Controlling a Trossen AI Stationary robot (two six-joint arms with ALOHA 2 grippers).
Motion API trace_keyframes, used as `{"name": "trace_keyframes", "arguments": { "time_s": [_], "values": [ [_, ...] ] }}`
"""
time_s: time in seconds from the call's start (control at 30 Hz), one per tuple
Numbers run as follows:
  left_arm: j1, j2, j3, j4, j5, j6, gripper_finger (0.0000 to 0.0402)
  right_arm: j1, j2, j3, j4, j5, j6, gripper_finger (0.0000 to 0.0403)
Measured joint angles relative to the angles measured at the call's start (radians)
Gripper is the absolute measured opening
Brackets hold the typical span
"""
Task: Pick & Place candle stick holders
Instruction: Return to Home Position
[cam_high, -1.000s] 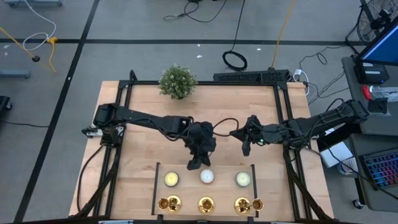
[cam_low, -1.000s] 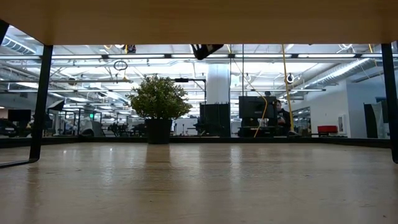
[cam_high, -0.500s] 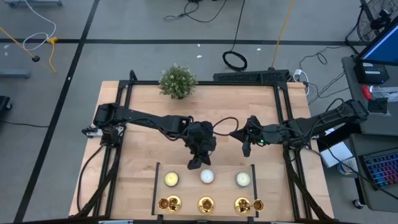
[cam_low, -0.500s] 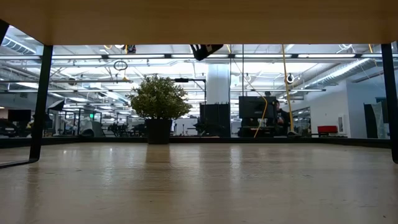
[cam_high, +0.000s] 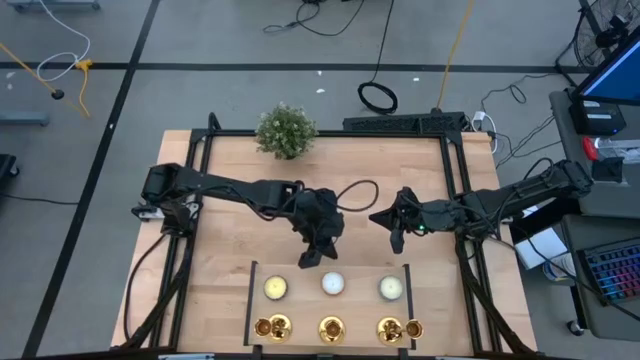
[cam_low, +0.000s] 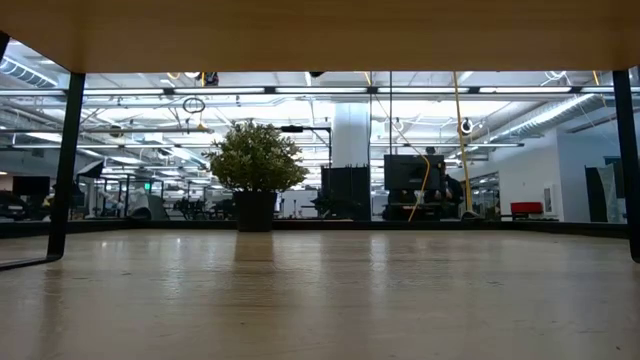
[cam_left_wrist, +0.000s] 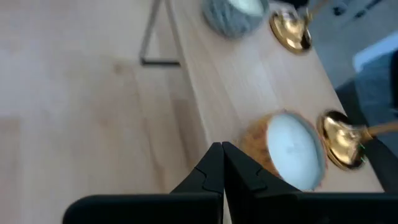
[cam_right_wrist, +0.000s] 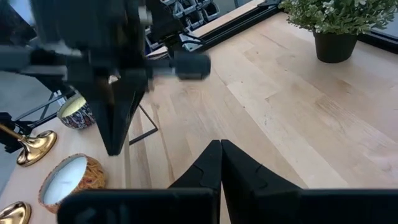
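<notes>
Three gold candle stick holders (cam_high: 272, 327) (cam_high: 331, 328) (cam_high: 390, 328) stand in a row on their round bases along the near edge of a raised wooden shelf (cam_high: 300, 308). A small gold cup tops the right one. My left gripper (cam_high: 309, 262) is shut and empty, above the shelf's far edge and pointing toward the table's near edge. Its wrist view shows the shut fingers (cam_left_wrist: 222, 157) and two holders (cam_left_wrist: 289, 28) (cam_left_wrist: 339, 140). My right gripper (cam_high: 394, 243) is shut and empty over the table, right of the left one (cam_right_wrist: 221, 152).
Three candles (cam_high: 275, 288) (cam_high: 332, 284) (cam_high: 391, 288) stand on the shelf between the holders and my grippers. A potted green plant (cam_high: 285, 131) stands at the table's far edge. The shelf's thin black legs (cam_high: 250, 280) rise from the table. Bare wood lies at the table's middle.
My left gripper has risen out of the low view, staying shut. The right arm has kept still.
</notes>
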Motion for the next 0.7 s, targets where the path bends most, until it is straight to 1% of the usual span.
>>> {"name": "trace_keyframes", "arguments": {
  "time_s": [0.13, 0.2, 0.27, 0.33, 0.43, 0.5, 0.63, 0.7],
  "values": [
    [0.014, -0.037, 0.001, 0.016, -0.069, -0.003, 0.0000, 0.000, 0.000, 0.000, -0.004, 0.000, -0.015, 0.0000],
    [0.019, -0.064, 0.001, 0.018, -0.121, -0.010, 0.0000, 0.000, 0.000, 0.000, -0.006, 0.000, -0.025, 0.0000],
    [0.025, -0.088, 0.001, 0.039, -0.145, -0.010, 0.0000, 0.000, 0.000, 0.000, -0.007, -0.001, -0.027, 0.0000],
    [0.032, -0.105, 0.002, 0.042, -0.151, -0.022, 0.0000, 0.000, 0.000, 0.000, -0.019, -0.030, -0.027, 0.0000],
    [0.035, -0.123, 0.001, 0.031, -0.154, -0.034, 0.0000, 0.000, -0.001, 0.000, -0.059, -0.136, -0.017, 0.0000],
    [0.031, -0.133, 0.001, 0.023, -0.163, -0.036, 0.0000, 0.002, 0.000, 0.000, -0.097, -0.183, 0.007, 0.0000],
    [0.016, -0.146, 0.001, 0.008, -0.168, -0.038, 0.0000, 0.017, 0.000, 0.000, -0.159, -0.185, 0.034, 0.0000],
    [0.010, -0.147, 0.001, 0.013, -0.167, -0.045, 0.0000, 0.019, 0.000, 0.000, -0.176, -0.211, 0.044, 0.0000]
  ]
}}
